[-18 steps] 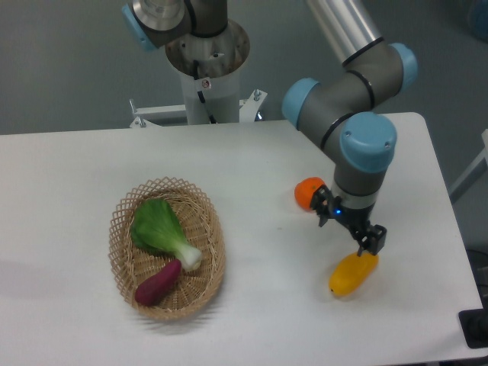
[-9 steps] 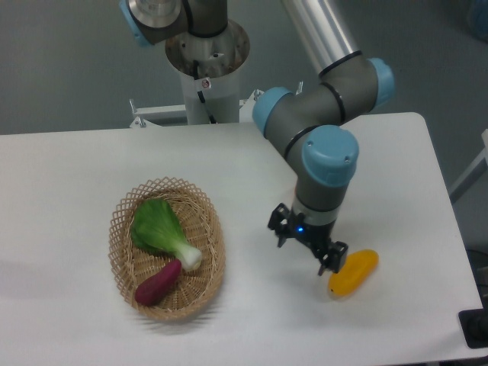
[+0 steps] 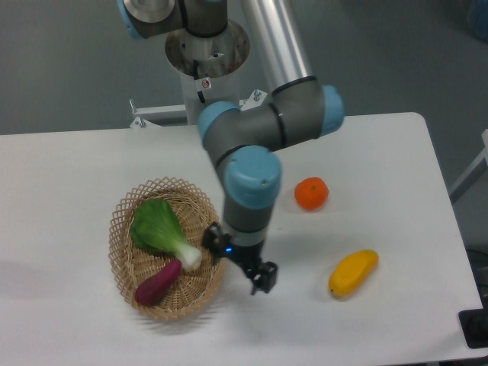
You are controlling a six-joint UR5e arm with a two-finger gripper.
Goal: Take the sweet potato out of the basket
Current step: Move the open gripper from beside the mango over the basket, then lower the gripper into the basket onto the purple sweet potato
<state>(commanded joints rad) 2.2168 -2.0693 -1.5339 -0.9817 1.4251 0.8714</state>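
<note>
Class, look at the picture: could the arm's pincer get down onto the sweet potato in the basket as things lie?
Probably yes. The sweet potato lies uncovered in the basket, beside the bok choy, and the pincer hangs just past the rim.

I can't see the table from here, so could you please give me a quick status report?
Gripper empty, at wicker basket's right rim. Magenta sweet potato untouched, lying in basket. Green-and-white bok choy touching it at upper end.

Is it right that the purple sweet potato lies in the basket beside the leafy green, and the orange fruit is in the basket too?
Not quite. The sweet potato lies in the basket beside the leafy green, but the orange fruit sits on the table, outside the basket. The camera view shows it.
</note>
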